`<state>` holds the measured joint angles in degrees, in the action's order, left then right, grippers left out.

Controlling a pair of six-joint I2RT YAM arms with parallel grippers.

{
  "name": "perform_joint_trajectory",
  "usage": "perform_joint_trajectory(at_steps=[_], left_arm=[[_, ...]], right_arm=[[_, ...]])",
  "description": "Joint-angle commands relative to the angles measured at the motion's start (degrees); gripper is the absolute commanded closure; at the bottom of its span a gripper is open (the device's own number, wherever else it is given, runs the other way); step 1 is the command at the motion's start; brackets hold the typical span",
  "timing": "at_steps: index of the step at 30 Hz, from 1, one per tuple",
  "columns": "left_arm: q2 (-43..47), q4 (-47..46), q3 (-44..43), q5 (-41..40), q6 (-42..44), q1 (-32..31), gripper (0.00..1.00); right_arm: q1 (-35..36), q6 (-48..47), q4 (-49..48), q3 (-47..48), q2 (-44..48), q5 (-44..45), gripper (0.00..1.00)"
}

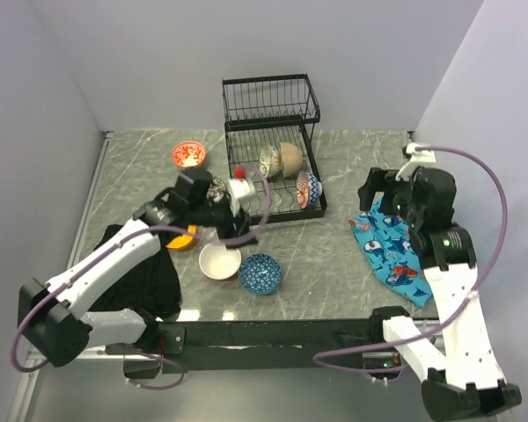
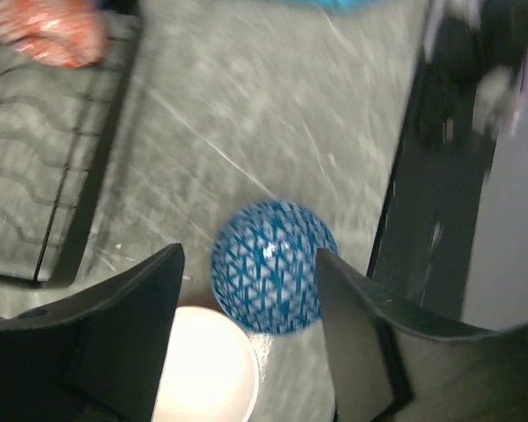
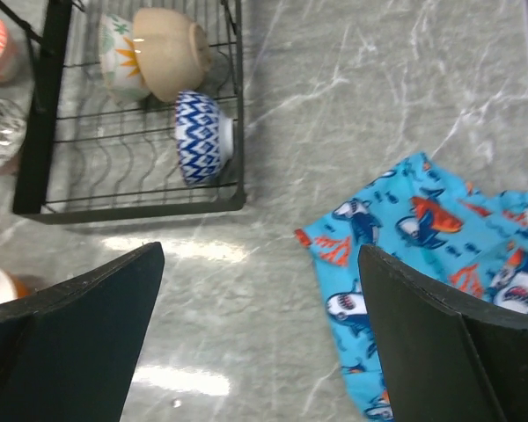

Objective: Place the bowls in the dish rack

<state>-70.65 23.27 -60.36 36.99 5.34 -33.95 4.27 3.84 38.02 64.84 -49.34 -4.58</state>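
L gripper [image 2: 246,255] is part open w/ nothing btwn the jaws, pointing down at the blue lattice bowl [image 2: 268,277]. In the wrist view that bowl shows in the gap btwn the finger tips, lower down on the table [image 1: 352,264] and not touched. It's near the front edge, centre. White bowl [image 1: 220,261] sits just beside it on the L, poss. touching. Blue one is round, so no long axis to line up; it looks mouth-up from above, so prob. a rim pinch.

L arm is far nearer than R. R gripper [image 3: 260,255] is wide open, empty, above the whale cloth [image 1: 392,246], well apart.

Orange bowl [image 1: 183,238] is half hidden under the L arm.

Farther back, the dish rack [image 1: 272,121] has 3 bowls on edge in its lower tray: white patterned bowl [image 1: 270,161], beige bowl [image 1: 290,156], blue zigzag bowl [image 1: 308,186]. Red bowl [image 1: 187,156] is on the table, L of the rack.
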Motion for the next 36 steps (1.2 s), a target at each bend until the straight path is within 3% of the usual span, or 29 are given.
perform_joint_trajectory(at_steps=[1, 6, 16, 24, 36], left_arm=[[2.62, 13.9, -0.29, -7.62, 21.18, -7.16, 0.35], [0.61, 12.42, 0.6, -11.06, 24.27, -9.81, 0.45], [-4.14, 9.36, 2.96, -17.47, 23.66, -27.91, 0.54], [-5.46, 6.09, 7.09, -22.57, 19.44, -32.14, 0.6], [-7.92, 1.08, 10.0, -26.97, 16.63, -32.23, 0.63]], right_arm=[[-0.58, 4.95, -1.81, -1.99, 6.7, -1.49, 0.0], [-0.67, 4.78, 0.47, -2.0, 11.37, -0.69, 0.0], [-0.76, 0.91, 0.56, -2.79, 14.01, 1.5, 0.01], [-0.67, 1.7, 0.65, -3.14, 14.8, 1.15, 0.01], [-1.28, 2.84, -0.23, -4.55, 16.21, 1.15, 0.02]])
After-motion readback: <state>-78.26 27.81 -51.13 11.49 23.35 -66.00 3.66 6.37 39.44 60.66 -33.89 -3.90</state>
